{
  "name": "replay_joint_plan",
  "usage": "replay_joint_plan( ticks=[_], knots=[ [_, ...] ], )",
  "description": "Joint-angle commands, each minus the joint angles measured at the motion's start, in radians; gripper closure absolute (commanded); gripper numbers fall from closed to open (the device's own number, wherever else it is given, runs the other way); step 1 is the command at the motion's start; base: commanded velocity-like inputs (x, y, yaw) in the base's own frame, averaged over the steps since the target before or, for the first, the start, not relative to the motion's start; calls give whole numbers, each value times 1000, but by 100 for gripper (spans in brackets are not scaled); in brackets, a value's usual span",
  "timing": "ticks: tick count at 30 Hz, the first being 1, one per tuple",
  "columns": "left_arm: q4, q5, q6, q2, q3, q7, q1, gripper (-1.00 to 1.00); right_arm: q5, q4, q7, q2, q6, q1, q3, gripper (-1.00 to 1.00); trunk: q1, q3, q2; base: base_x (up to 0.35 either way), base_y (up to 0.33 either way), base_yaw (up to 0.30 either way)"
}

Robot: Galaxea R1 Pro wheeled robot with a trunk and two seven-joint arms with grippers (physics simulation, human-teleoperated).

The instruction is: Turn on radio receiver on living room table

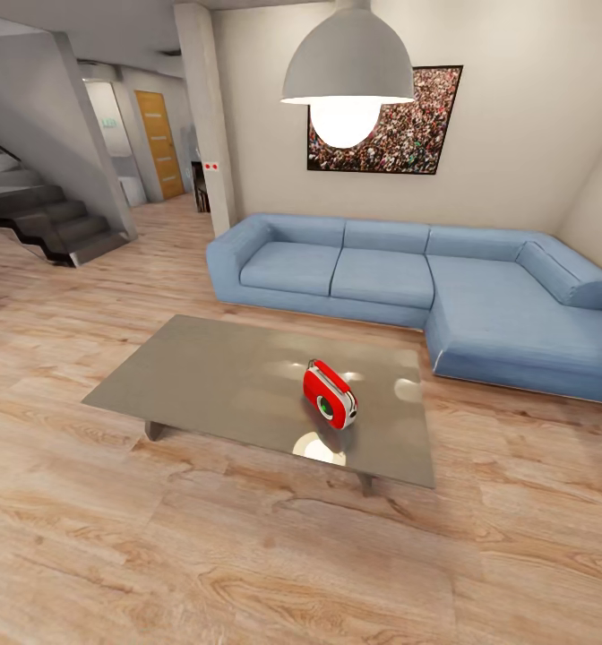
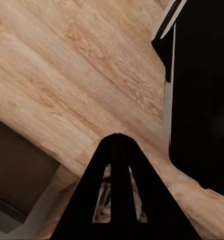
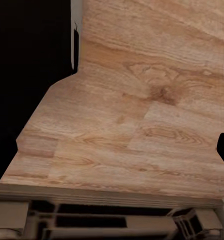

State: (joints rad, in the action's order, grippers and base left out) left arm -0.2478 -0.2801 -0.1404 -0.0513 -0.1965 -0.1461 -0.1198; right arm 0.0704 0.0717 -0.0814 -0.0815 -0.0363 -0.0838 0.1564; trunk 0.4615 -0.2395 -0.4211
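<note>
Looking down from my head camera, I am seeing the red radio (image 1: 330, 394) standing on the grey coffee table (image 1: 202, 376), just right of the frame's centre, toward the table's near right part, with the blue corner sofa (image 1: 426, 287) behind it and a pendant lamp (image 1: 348, 67) hanging at the top. The radio is sitting well apart from me — a wide stretch of wooden floor (image 1: 247, 564) is lying between us in the lower half of the frame.

Whether the set is on or off I am not able to tell; a green spot is showing in the round dial, but no switch position is reading clearly at this size. So the scene is fitting two stages alike: me standing off with the radio silent, or me standing off with it already switched on.

My left gripper (image 2: 118, 150) is showing in its wrist view at lower centre, its dark fingers meeting at the tips over bare floor, holding nothing. My right gripper's state I cannot tell — its wrist view is giving me wood planks, dark bodywork in the upper left, and part of my base along the bottom.
</note>
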Motion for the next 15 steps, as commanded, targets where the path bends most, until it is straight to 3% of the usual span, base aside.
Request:
replay_joint_plan(
  ticks=[1, 6, 15],
  knots=[
    [11, 0, 12, -1, 7, 0, 0, 100, 0, 0, 0, 2, 0, 1, 0, -100, 0, 0, 0, 0, 0, 0],
    [137, 1, 172, 4, 66, 0, 0, 100, -3, -2, 0, 12, -2, 5, -3, -100, 0, 0, 0, 0, 0, 0],
    [155, -2, 205, 9, 74, 0, 0, 100, -4, -4, 0, 12, -1, 6, -5, -100, 0, 0, 0, 0, 0, 0]
  ],
)
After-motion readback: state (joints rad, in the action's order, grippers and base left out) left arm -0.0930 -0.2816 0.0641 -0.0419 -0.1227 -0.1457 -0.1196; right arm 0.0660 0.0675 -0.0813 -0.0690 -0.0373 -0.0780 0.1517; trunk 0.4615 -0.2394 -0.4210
